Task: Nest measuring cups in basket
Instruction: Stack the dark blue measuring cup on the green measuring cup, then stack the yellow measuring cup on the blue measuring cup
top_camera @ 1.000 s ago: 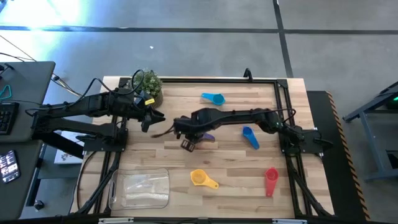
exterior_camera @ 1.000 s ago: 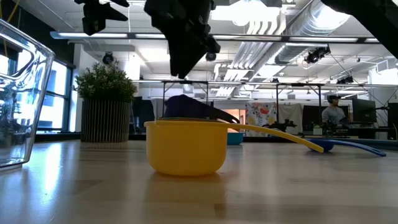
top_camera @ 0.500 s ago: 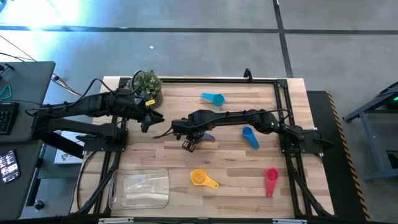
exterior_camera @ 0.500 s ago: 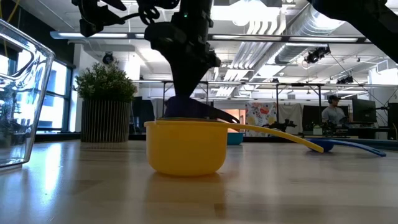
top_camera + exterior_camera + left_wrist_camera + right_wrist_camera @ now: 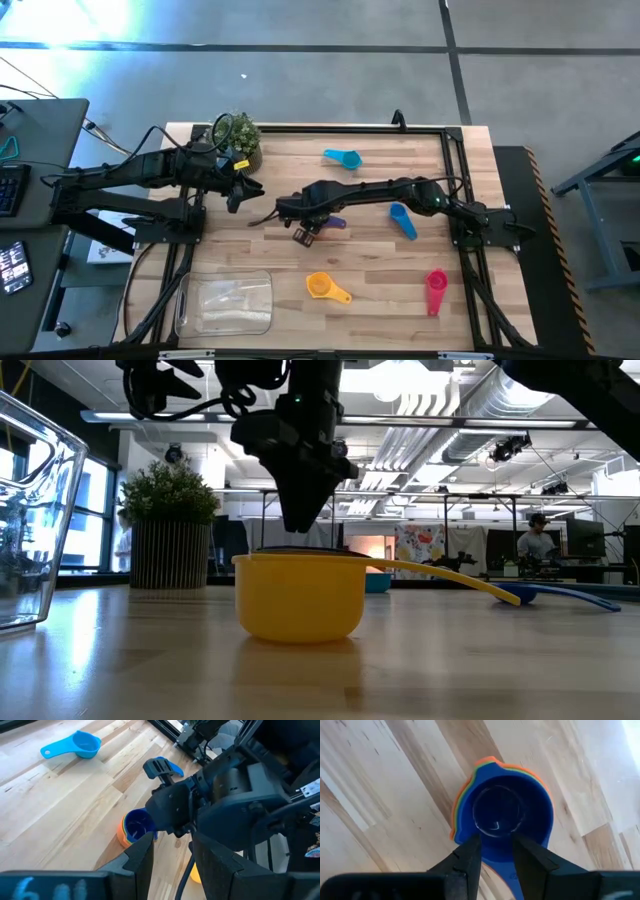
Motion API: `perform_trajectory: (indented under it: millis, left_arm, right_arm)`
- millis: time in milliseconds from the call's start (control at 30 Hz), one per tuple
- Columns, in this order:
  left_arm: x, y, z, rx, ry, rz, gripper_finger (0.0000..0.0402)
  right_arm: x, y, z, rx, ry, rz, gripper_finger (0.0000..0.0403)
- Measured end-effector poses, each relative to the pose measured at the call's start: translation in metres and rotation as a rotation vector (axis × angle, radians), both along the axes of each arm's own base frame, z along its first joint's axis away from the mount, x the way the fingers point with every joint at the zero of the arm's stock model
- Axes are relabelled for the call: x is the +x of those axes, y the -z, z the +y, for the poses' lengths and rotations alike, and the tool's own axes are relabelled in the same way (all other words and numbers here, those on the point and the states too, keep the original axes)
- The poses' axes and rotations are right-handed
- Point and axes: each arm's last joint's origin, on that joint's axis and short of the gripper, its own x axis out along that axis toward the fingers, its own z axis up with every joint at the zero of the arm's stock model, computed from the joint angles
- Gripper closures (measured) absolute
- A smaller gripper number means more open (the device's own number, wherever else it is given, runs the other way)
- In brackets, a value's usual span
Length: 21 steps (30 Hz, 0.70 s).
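Note:
A stack of an orange and a green measuring cup (image 5: 470, 782) stands mid-table, with a purple cup (image 5: 502, 815) set in its top. My right gripper (image 5: 496, 845) reaches down over the stack (image 5: 335, 222) and is shut on the purple cup. The light blue cup (image 5: 343, 157), dark blue cup (image 5: 403, 220), yellow cup (image 5: 325, 288) and red cup (image 5: 436, 290) lie apart on the wood. The clear basket (image 5: 225, 303) stands at the near left. My left gripper (image 5: 245, 192) hovers open, left of the stack. In the low view the yellow cup (image 5: 300, 600) hides the stack. My right gripper holds the purple cup where its handle (image 5: 492, 862) meets the bowl, the handle running between the two fingers (image 5: 467, 855). The fingers come from above, pointing almost straight down. The cup sits upright, mouth up, inside the green and orange rims.
A small potted plant (image 5: 238, 135) stands at the far left behind my left gripper. Black frame rails (image 5: 460, 180) run along the table's edges. Bare wood lies between the stack and the basket.
My right gripper has gone down with the purple cup. In the low view the cup stood above the yellow cup's rim and has sunk behind it.

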Motion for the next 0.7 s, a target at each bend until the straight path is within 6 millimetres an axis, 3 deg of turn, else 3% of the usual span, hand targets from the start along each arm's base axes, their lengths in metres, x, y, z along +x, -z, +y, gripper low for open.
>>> perform_trajectory:
  millis: [133, 333, 533, 700]
  left_arm:
    - [0.000, 0.000, 0.000, 0.000, 0.000, 0.000, 0.0273]
    - [0.000, 0.001, 0.000, 0.006, 0.004, 0.009, 0.0273]
    - [-0.001, 0.001, 0.000, 0.025, 0.016, 0.016, 0.0273]
    - [-0.001, 0.001, 0.000, 0.026, 0.018, 0.017, 0.0273]
  right_arm:
    - [-0.002, -0.007, -0.001, 0.002, 0.007, -0.017, 0.0304]
    - [-0.011, -0.036, 0.003, 0.020, 0.071, -0.081, 0.0304]
    - [-0.023, -0.061, 0.026, 0.050, 0.078, -0.142, 0.0304]
    - [-0.034, -0.063, 0.047, 0.049, 0.063, -0.081, 0.0304]
